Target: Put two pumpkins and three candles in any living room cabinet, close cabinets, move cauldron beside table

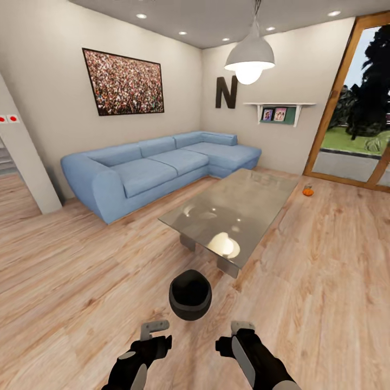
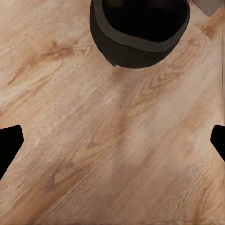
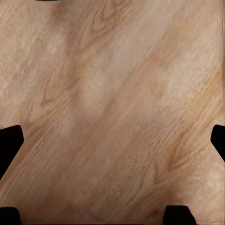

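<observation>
Black cauldron (image 1: 190, 294) on wood floor (image 1: 81, 281) near glossy grey bench (image 1: 238, 208) corner; inside dark, contents unclear. One pumpkin (image 1: 307, 190) on floor beyond bench. Left gripper (image 1: 156, 335) and right gripper (image 1: 230, 336) jaws apart, empty.

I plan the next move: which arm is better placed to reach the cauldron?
Probably left. The cauldron stands on the floor, slightly nearer the open left gripper than the right gripper.

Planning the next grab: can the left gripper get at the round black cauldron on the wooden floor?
Probably yes: the left gripper is open, and only bare wooden floor separates it from the round black cauldron just ahead.
</observation>
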